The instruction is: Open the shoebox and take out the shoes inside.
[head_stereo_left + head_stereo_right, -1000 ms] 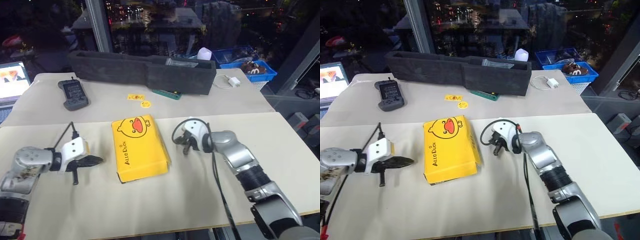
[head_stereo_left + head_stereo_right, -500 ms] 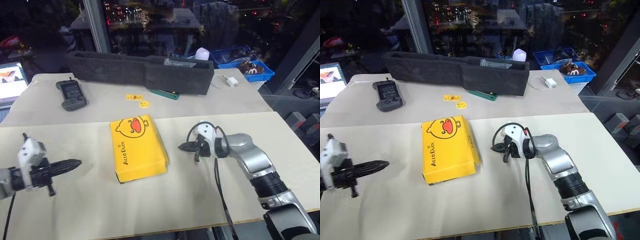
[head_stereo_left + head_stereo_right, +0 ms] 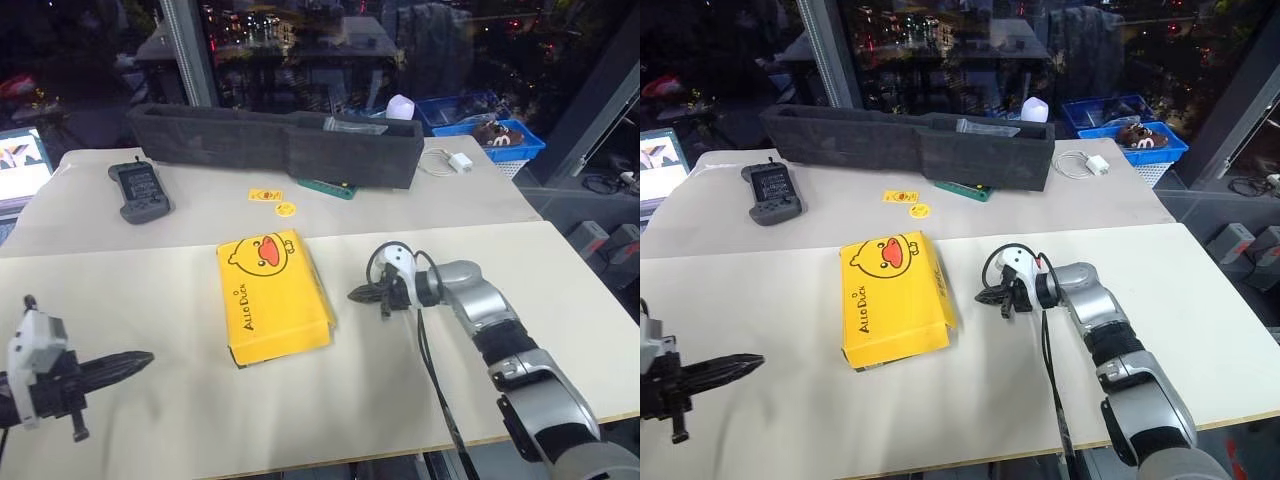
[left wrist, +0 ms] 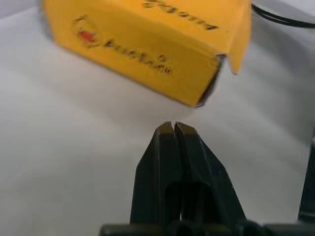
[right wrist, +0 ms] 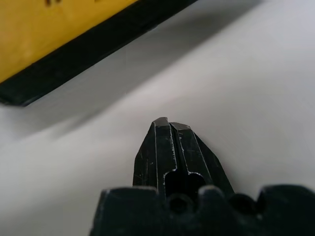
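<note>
Just right of the shoebox [image 3: 274, 295] sits the right gripper [image 3: 356, 294], pinched shut and empty; left gripper [image 3: 140, 358] (also shut) is well off its left. Lid's light, stiff cardboard, so I'd lift the overhanging lip.

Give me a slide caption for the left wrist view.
Shut left gripper hovers over the white table, pointing at a corner of the closed yellow shoebox.

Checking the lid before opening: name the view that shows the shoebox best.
The left eye view: the whole shoebox lies closed on the table, duck face up; the right eye view matches. The left wrist view catches one yellow end and a lifted flap corner, the right wrist view a yellow strip over its black side.
</note>
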